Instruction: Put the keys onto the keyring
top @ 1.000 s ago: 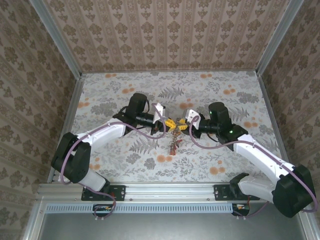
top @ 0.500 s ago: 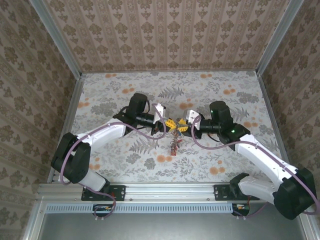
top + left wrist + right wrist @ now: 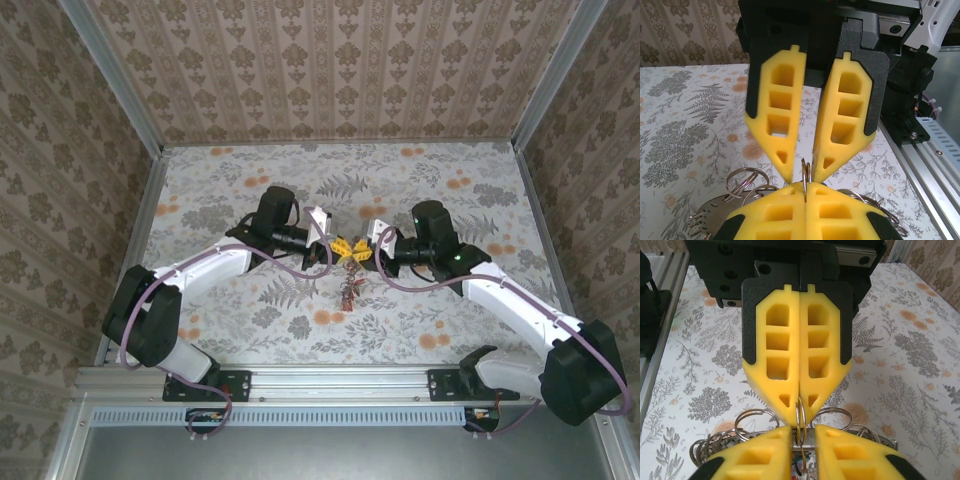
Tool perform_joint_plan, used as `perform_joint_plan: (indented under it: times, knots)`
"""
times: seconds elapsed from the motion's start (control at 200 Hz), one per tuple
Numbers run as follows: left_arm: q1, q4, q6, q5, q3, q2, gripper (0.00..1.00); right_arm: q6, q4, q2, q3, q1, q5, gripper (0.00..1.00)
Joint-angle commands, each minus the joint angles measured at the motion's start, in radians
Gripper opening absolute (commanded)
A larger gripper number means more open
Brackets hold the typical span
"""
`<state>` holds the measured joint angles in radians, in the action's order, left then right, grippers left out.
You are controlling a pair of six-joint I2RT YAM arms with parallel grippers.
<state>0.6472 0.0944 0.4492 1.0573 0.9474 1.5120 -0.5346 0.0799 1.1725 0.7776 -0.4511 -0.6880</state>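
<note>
Over the table's middle my two grippers meet tip to tip. My left gripper (image 3: 338,247) (image 3: 805,187) is shut on the thin wire of the keyring (image 3: 807,167) (image 3: 797,418), which stands edge-on. My right gripper (image 3: 362,250) (image 3: 803,429) faces it, jaws a narrow gap apart with that wire between them. Under the grippers a bunch of red and dark keys (image 3: 348,290) hangs down to the table. A bit of blue (image 3: 807,472) shows low between my right fingers.
Several loose silver split rings (image 3: 742,177) (image 3: 757,415) and a flat metal plate (image 3: 710,215) hang with the bunch. The floral tabletop (image 3: 450,200) is walled in on three sides. An aluminium rail (image 3: 330,380) runs along the near edge.
My right gripper has slid left towards the left gripper and narrowed its jaws around the ring wire. The left arm has held still.
</note>
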Motion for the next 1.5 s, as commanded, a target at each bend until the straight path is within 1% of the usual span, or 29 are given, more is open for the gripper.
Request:
perform_joint_plan:
  times: [0.0,0.075,0.12,0.195,0.265,0.33,0.39,0.545,0.69,0.845,0.87,0.905,0.945,1.055,1.12,1.21,1.38,1.495]
  knots:
    - [0.008,0.027,0.028,0.041,0.037,-0.047,0.0,0.007,-0.024,0.009,0.026,0.003,-0.022,0.11]
    - [0.008,0.019,0.033,0.022,0.038,-0.048,0.0,0.004,-0.002,0.008,0.035,0.003,-0.013,0.02]
    - [0.008,-0.001,0.046,0.005,0.042,-0.048,0.0,-0.002,0.022,0.009,0.046,0.003,-0.006,0.0]
    - [0.009,-0.058,0.078,-0.031,0.056,-0.043,0.03,-0.015,0.065,0.007,0.067,-0.002,0.01,0.0]
    - [0.022,-0.144,0.141,-0.087,0.083,-0.038,0.06,-0.033,0.098,0.004,0.085,-0.012,0.037,0.0]
    - [0.034,-0.226,0.202,-0.124,0.108,-0.027,0.08,-0.049,0.13,0.004,0.102,-0.022,0.061,0.0]
    - [0.041,-0.272,0.231,-0.147,0.127,-0.016,0.09,-0.057,0.152,0.007,0.115,-0.029,0.075,0.0]
    - [0.061,-0.342,0.275,-0.197,0.16,0.003,0.09,-0.07,0.187,0.013,0.141,-0.048,0.111,0.0]
    - [0.073,-0.36,0.289,-0.202,0.172,0.01,0.1,-0.087,0.234,0.029,0.169,-0.067,0.152,0.0]
    - [0.078,-0.339,0.275,-0.195,0.174,0.013,0.1,-0.072,0.226,0.031,0.175,-0.074,0.145,0.0]
    - [0.078,-0.338,0.273,-0.19,0.175,0.013,0.08,-0.068,0.225,0.03,0.174,-0.074,0.141,0.0]
    - [0.078,-0.327,0.266,-0.183,0.173,0.011,0.0,-0.064,0.22,0.028,0.172,-0.074,0.137,0.0]
    - [0.076,-0.304,0.247,-0.173,0.165,0.009,0.0,-0.058,0.211,0.022,0.165,-0.074,0.136,0.0]
    - [0.049,-0.174,0.152,-0.109,0.116,-0.009,0.0,-0.047,0.142,-0.008,0.099,-0.059,0.127,0.08]
    - [0.031,-0.071,0.079,-0.06,0.078,-0.024,0.0,-0.02,0.081,-0.025,0.053,-0.036,0.094,0.12]
    - [0.013,0.034,0.018,-0.009,0.038,-0.038,0.0,0.026,0.026,-0.036,0.014,-0.003,0.031,0.15]
    - [0.0,0.1,-0.017,0.053,0.019,-0.041,0.0,0.062,-0.033,-0.034,-0.017,0.018,-0.012,0.14]
    - [-0.001,0.109,-0.024,0.064,0.019,-0.038,0.0,0.073,-0.045,-0.028,-0.018,0.024,-0.016,0.14]
